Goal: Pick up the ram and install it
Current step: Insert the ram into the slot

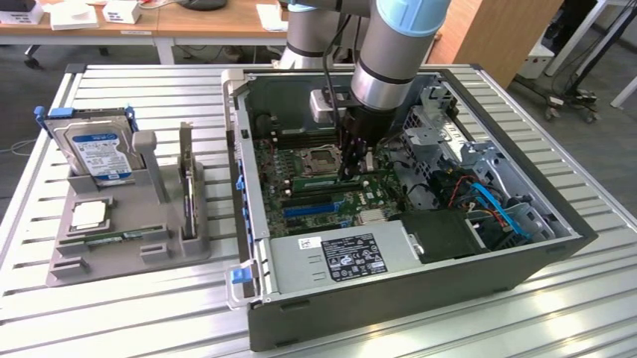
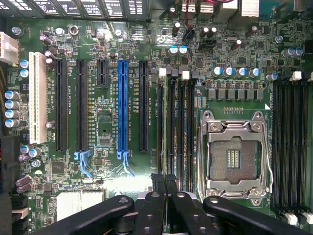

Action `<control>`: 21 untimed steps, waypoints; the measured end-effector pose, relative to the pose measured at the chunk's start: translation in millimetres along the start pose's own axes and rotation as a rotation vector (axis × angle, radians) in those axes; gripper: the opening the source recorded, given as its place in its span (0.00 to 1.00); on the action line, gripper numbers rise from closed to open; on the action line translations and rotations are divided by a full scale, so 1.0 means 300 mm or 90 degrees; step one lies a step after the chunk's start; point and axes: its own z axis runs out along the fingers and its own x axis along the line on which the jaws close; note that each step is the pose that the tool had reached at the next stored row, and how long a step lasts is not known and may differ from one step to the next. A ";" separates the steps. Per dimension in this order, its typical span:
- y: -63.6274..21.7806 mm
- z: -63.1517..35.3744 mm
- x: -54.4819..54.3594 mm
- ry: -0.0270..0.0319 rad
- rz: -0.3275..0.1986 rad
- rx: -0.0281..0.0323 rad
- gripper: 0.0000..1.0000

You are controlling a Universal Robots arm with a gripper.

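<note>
Wrist view: your claw (image 2: 164, 180) is pressed together, pinching the ram, tips over the memory slots (image 2: 177, 127). From the exterior view, the ram (image 1: 318, 181) stands slotted at the claw's nine o'clock. Seating looks in hand; you need straight, even pressure.

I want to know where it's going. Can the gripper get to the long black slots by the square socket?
Probably yes: the shut gripper hangs right over the slots beside the socket, with only the ram between them.
</note>
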 end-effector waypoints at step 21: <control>0.000 0.003 0.001 0.0002 -0.004 -0.0002 0.11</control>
